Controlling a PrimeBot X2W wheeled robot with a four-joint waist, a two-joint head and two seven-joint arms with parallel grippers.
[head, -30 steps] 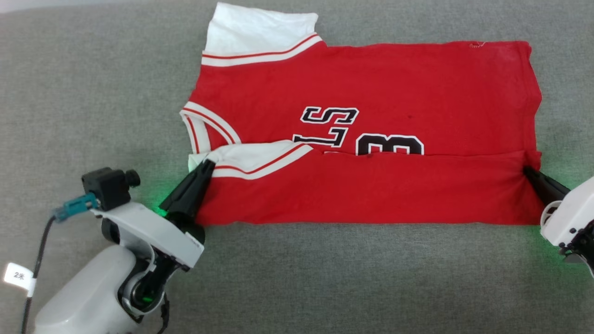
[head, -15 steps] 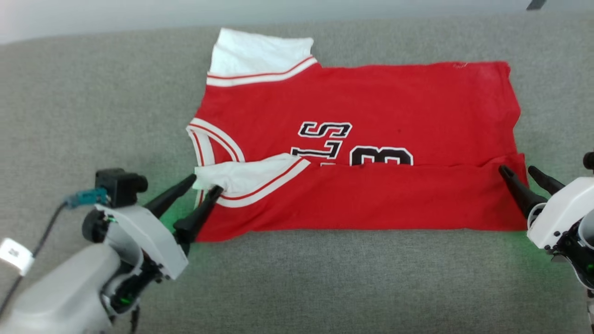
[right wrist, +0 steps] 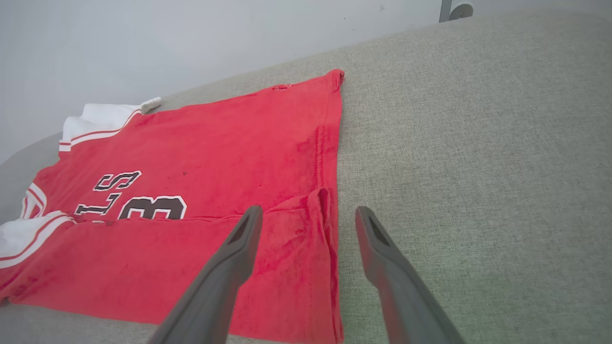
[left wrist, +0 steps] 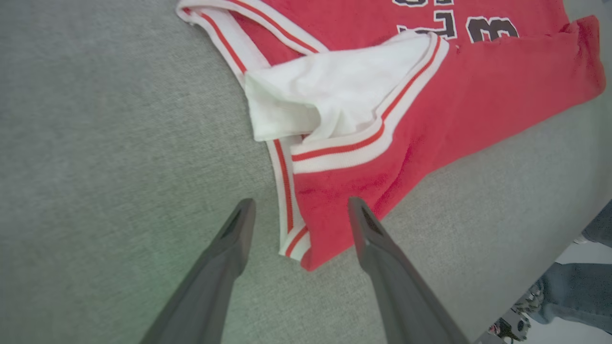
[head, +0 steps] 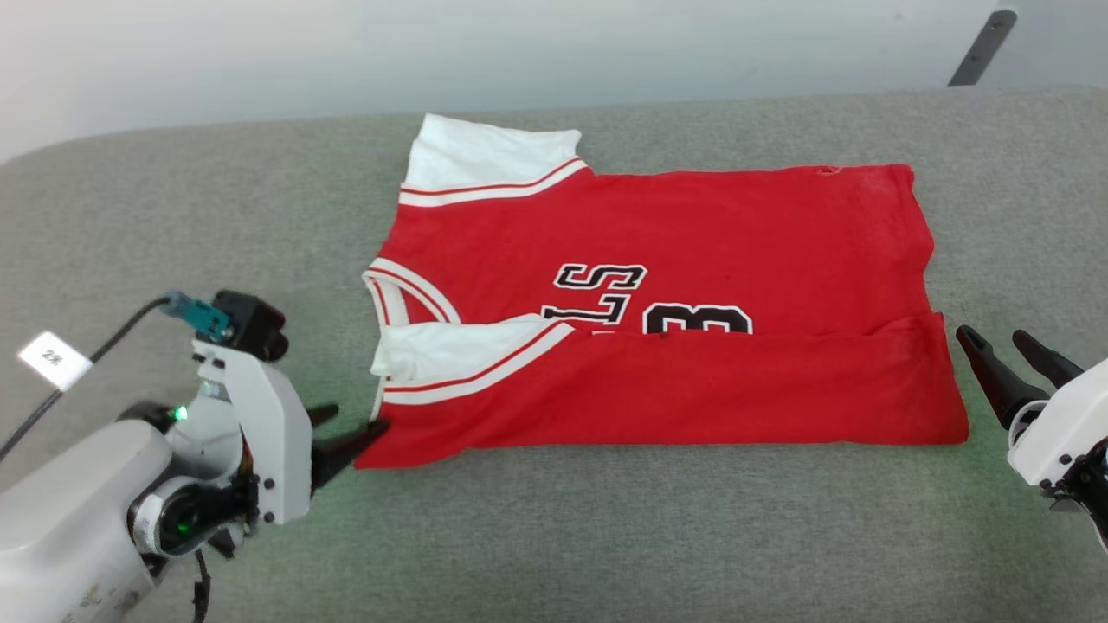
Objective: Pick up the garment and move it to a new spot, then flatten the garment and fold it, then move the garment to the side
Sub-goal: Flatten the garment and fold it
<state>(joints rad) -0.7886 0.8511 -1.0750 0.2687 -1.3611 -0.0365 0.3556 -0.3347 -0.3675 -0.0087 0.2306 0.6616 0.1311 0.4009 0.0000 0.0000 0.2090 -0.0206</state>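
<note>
The garment (head: 658, 389) lies flat on the grey bench (head: 606, 536), its near long edge folded over up to the lettering and the 3, with 1 white sleeve lying on the fold. The left gripper (head: 357, 418) sits at the garment's near left corner and the right gripper (head: 994, 336) just beside its right edge. Both have their fingers spread, holding nothing.

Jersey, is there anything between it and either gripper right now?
Nothing visible. The left gripper is open at the jersey's near-left corner. The right gripper is open just off its right hem, with bare grey surface in the gap.
</note>
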